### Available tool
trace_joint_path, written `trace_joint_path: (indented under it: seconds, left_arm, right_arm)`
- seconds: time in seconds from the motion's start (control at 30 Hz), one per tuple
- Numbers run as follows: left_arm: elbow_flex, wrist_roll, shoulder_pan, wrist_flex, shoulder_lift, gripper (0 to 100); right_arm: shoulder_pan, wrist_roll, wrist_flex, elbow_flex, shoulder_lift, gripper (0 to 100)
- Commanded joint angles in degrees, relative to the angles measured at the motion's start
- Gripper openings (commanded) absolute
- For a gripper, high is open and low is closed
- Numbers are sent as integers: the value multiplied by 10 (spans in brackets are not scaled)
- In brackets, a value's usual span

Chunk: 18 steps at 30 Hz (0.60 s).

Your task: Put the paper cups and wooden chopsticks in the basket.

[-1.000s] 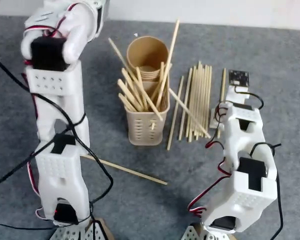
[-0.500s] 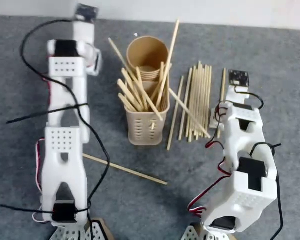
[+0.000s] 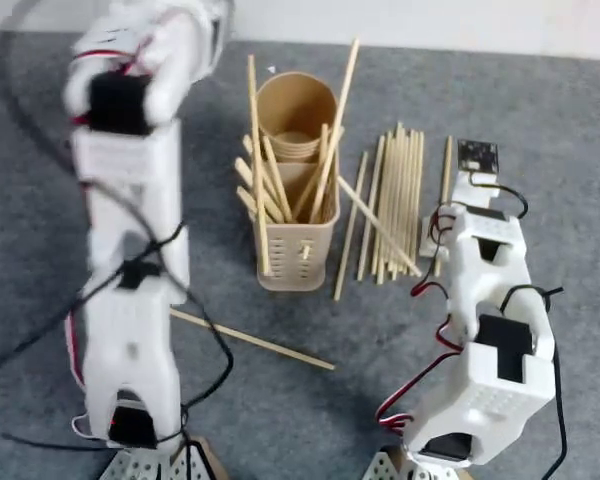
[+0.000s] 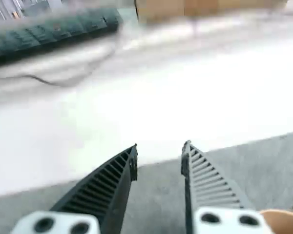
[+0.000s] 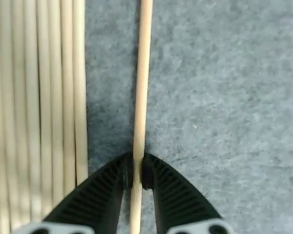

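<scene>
A beige slotted basket point(image 3: 295, 250) stands mid-table, holding stacked paper cups point(image 3: 295, 115) and several wooden chopsticks point(image 3: 325, 130) that lean out of it. A row of loose chopsticks point(image 3: 395, 195) lies on the grey mat to its right. Further right lies a single chopstick point(image 3: 446, 175), with my right gripper point(image 5: 136, 168) shut on it point(image 5: 140, 87) at table level. Another chopstick point(image 3: 250, 340) lies in front of the basket. My left arm point(image 3: 130, 110) is raised to the left of the basket. Its gripper point(image 4: 159, 156) is open with nothing between its fingers and faces the white wall.
The grey mat point(image 3: 540, 110) ends at a white wall behind the basket. The right arm's body point(image 3: 490, 330) fills the front right. The rim of a cup point(image 4: 283, 219) shows beside my left gripper. Free mat lies at the far right and front centre.
The left arm has swung and is blurred in motion. One chopstick that leaned out to the basket's left now lies nearly straight front to back across the top of it. The right arm has not moved.
</scene>
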Motion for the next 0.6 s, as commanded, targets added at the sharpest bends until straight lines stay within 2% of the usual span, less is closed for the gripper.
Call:
trace_joint_path:
  seconds: [0.0, 0.1, 0.23, 0.43, 0.57]
  left_arm:
    - [29, 4, 6, 32, -70, 179]
    - [65, 4, 1, 72, -70, 178]
    - [126, 7, 4, 195, -75, 181]
    - [152, 9, 21, 171, -70, 182]
    - [174, 51, 45, 156, -70, 182]
  right_arm:
    - [-23, -5, 6, -1, 3, 5]
    - [-22, -5, 6, 2, 3, 5]
    - [-22, -4, 6, 0, 3, 5]
    - [-23, -4, 6, 0, 3, 5]
    - [-23, -4, 6, 0, 3, 5]
